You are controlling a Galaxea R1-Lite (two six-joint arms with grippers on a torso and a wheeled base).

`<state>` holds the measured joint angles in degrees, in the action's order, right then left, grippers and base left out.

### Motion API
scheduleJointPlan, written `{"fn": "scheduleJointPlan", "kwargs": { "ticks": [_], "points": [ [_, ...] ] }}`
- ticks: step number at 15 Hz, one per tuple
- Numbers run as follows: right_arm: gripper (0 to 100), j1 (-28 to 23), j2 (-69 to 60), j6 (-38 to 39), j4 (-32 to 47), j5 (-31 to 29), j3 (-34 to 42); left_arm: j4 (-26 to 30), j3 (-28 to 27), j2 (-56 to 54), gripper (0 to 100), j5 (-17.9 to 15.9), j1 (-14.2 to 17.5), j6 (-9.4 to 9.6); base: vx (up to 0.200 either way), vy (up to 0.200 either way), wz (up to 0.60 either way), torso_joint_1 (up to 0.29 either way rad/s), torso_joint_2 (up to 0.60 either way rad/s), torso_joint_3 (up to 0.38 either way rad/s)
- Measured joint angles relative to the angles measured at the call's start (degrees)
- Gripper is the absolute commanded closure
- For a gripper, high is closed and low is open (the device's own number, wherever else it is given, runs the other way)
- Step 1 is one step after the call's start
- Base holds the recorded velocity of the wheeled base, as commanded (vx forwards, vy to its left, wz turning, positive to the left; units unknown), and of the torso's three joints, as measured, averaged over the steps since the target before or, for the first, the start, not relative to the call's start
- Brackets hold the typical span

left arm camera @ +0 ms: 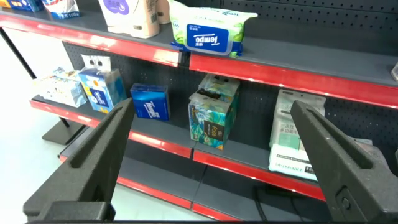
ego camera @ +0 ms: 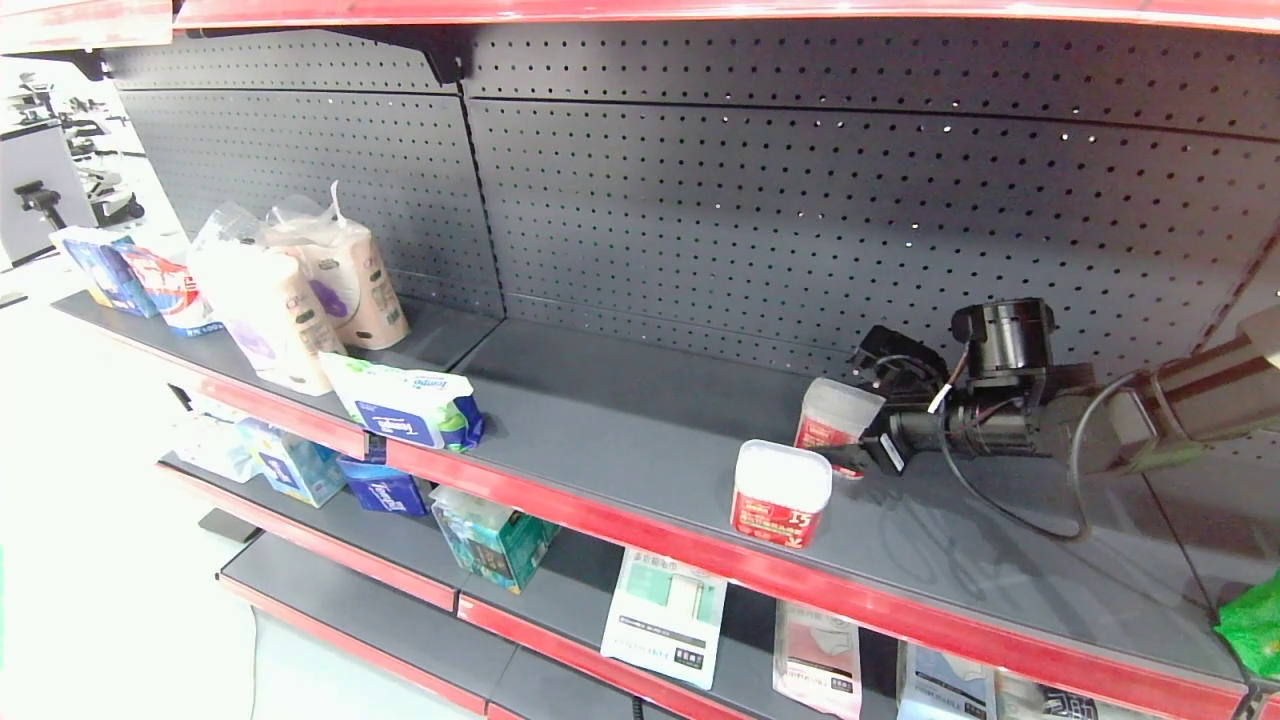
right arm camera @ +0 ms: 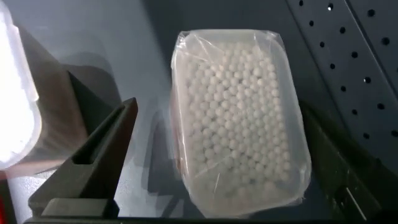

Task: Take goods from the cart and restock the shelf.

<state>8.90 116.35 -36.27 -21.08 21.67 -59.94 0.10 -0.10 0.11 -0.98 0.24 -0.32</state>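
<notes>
Jaws of the right gripper (ego camera: 848, 415) stand apart on either side of a clear box of cotton swabs (right arm camera: 239, 118), one finger just beside its wall, the other with a gap to it. That box stands on the grey shelf (ego camera: 620, 420), towards the pegboard back. A second swab box with a red label (ego camera: 780, 492) stands just in front of it, near the shelf's red edge. Farther along the same shelf lie a pack of wipes (ego camera: 405, 400) and wrapped paper rolls (ego camera: 265, 300). The left gripper (left arm camera: 211, 109) has its jaws wide apart and empty, facing the lower shelf where a green tissue box (left arm camera: 214, 124) and a blue pack (left arm camera: 150, 101) stand.
</notes>
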Motion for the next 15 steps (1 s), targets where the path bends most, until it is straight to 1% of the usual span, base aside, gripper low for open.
{"fn": "scheduleJointPlan", "kwargs": {
  "ticks": [4, 9, 10, 15],
  "points": [
    [0, -0.9, -0.4, 0.7, 0.0, -1.6, 0.3, 0.0, 0.0, 0.0, 0, 0.0, 0.0, 0.0, 0.0, 0.0, 0.0, 0.0, 0.0, 0.0],
    [0, -2.6, -2.5, 2.0, 0.8, -5.1, 4.1, 0.0, 0.0, 0.0, 0, 0.0, 0.0, 0.0, 0.0, 0.0, 0.0, 0.0, 0.0, 0.0],
    [0, -2.8, -2.6, 2.7, 0.8, -6.8, 4.0, 0.0, 0.0, 0.0, 0, 0.0, 0.0, 0.0, 0.0, 0.0, 0.0, 0.0, 0.0, 0.0],
    [0, -3.3, -2.9, 3.2, 0.8, -8.3, 3.3, 0.0, 0.0, 0.0, 0, 0.0, 0.0, -0.01, 0.0, 0.0, 0.0, 0.0, 0.0, 0.0]
  ]
}}
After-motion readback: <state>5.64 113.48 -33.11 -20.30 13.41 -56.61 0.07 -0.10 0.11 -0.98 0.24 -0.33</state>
